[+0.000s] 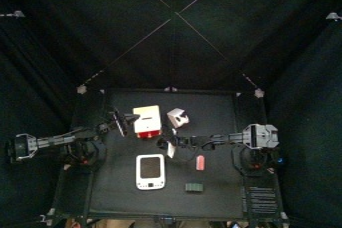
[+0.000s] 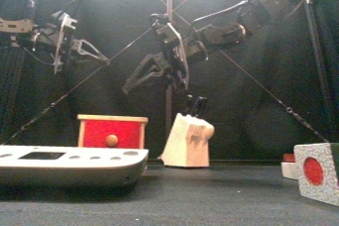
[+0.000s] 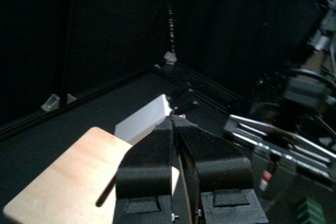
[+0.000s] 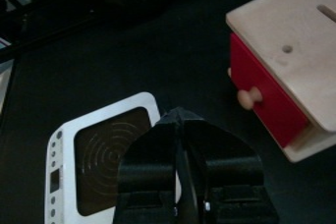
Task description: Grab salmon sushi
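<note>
The salmon sushi (image 1: pixel 201 161) is a tiny red oblong lying on the table, right of the white phone-like device (image 1: pixel 150 171). My right arm reaches in to the table's middle. Its gripper (image 1: pixel 174 148) hangs above the far end of the device (image 4: pixel 98 159), left of the sushi and apart from it, pointing toward the red-and-white box (image 4: pixel 282 90). Its jaws stand together with nothing between them. The sushi does not show in the right wrist view. My left gripper (image 3: pixel 178 120) is shut and hovers by the wooden top of the box (image 3: pixel 73 174).
The red-and-white box (image 1: pixel 144 122) and a white-and-pink block (image 1: pixel 177 118) stand behind the device. A small dark piece (image 1: pixel 195 186) lies near the front edge. In the front view a pale block with a red round spot (image 2: pixel 318 170) sits at the near right.
</note>
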Robot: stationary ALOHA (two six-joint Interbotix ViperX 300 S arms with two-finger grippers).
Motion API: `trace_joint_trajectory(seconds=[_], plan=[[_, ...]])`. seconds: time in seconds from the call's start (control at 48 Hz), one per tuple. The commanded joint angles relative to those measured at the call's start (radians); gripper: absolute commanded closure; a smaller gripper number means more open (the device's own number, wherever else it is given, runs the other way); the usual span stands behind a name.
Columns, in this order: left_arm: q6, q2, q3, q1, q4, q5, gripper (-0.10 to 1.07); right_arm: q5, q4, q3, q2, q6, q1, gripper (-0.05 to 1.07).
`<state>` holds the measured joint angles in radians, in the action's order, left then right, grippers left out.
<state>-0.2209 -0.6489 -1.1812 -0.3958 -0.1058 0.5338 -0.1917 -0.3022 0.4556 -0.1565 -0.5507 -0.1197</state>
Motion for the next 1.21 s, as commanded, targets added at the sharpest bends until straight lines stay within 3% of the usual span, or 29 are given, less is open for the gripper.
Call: trace_joint_trajectory(seconds=[0.0, 0.146, 0.354, 0.5, 0.875, 1.188], plan=[[0.003, 0.002, 0.005, 0.038, 0.063, 0.015, 0.58, 0.009, 0.037, 0.023, 0.067, -0.002, 0.003, 0.59], [0.003, 0.002, 0.006, 0.075, 0.14, 0.032, 0.58, 0.038, 0.141, 0.08, 0.12, -0.002, 0.023, 0.59], [0.002, 0.002, -0.002, 0.106, 0.227, 0.044, 0.58, 0.183, 0.339, 0.152, 0.187, 0.0, 0.051, 0.59], [0.002, 0.0, -0.021, 0.178, 0.233, 0.044, 0.58, 0.265, 0.423, 0.173, 0.196, 0.0, 0.075, 0.58], [0.002, -0.006, -0.097, 0.224, 0.233, 0.046, 0.58, 0.637, 0.589, 0.135, 0.229, -0.003, 0.14, 0.58], [-0.002, -0.006, -0.104, 0.262, 0.221, 0.044, 0.58, 0.681, 0.684, 0.175, 0.285, -0.017, 0.176, 0.58]])
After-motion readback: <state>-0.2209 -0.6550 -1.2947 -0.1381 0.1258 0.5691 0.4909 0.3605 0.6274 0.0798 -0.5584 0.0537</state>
